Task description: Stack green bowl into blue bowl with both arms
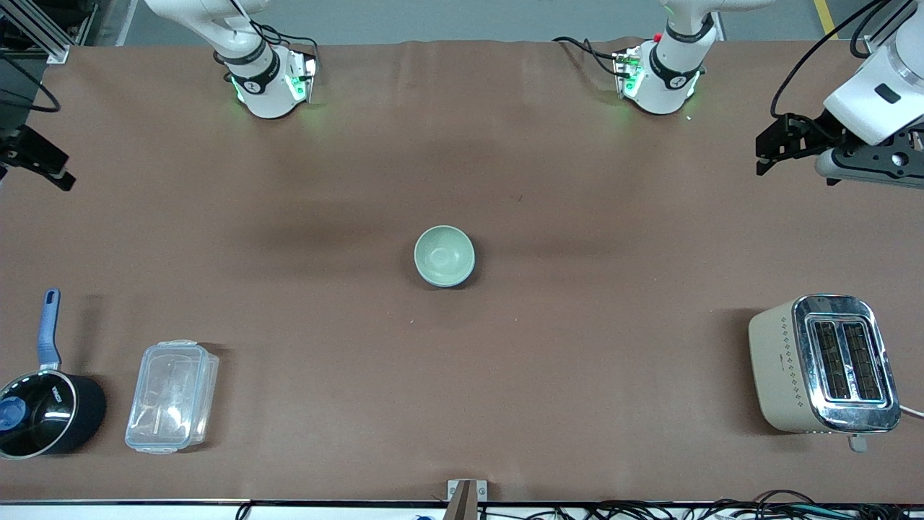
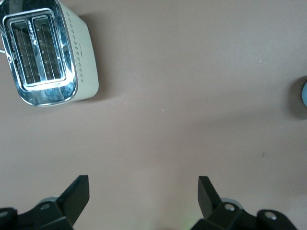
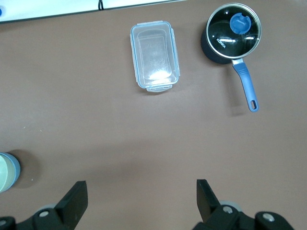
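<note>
The pale green bowl [image 1: 443, 254] sits nested in the sky-blue bowl [image 1: 473, 264] at the table's middle. Only a thin blue band shows round the green bowl. In the right wrist view the green bowl [image 3: 4, 172] and the blue bowl's wall [image 3: 17, 168] are cut by the frame edge. In the left wrist view only a sliver of the blue bowl [image 2: 304, 93] shows. My left gripper [image 1: 766, 153] is open and empty, up over the left arm's end of the table; it also shows in its wrist view [image 2: 144, 181]. My right gripper [image 1: 40, 165] is open and empty over the right arm's end, and shows in its wrist view [image 3: 141, 183].
A cream toaster [image 1: 823, 365] stands near the front camera at the left arm's end. A clear lidded plastic box [image 1: 172, 396] and a black saucepan with a blue handle [image 1: 45, 404] stand near the front camera at the right arm's end. The tabletop is brown.
</note>
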Robot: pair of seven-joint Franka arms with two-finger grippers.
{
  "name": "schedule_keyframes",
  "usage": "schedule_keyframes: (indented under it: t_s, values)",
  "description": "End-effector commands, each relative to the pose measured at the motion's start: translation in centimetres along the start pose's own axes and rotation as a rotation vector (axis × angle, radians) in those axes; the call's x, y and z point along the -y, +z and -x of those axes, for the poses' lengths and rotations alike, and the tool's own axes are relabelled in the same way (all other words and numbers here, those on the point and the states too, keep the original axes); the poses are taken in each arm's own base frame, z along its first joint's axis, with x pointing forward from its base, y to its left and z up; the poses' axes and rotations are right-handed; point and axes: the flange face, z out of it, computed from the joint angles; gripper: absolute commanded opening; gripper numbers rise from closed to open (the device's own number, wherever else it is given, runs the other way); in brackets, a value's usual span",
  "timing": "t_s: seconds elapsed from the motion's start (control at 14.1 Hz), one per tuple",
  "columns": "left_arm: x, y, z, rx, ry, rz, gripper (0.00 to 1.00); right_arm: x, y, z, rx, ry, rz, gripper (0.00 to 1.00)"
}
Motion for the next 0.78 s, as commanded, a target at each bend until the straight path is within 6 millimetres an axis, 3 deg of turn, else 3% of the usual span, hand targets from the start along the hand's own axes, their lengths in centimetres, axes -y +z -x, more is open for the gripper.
schedule_keyframes:
  t_s: [0.0,0.71]
  values:
    - [0.08,-0.54,-0.95,-0.011,0.009,-0.018,1.0,0.46,0.14,-1.05,0.01,-0.022,-0.021,1.0]
    - [0.14,-0.35,-0.96,-0.005,0.006,-0.014,1.0,0.72,0.42,-0.58,0.044,-0.059,0.028,1.0]
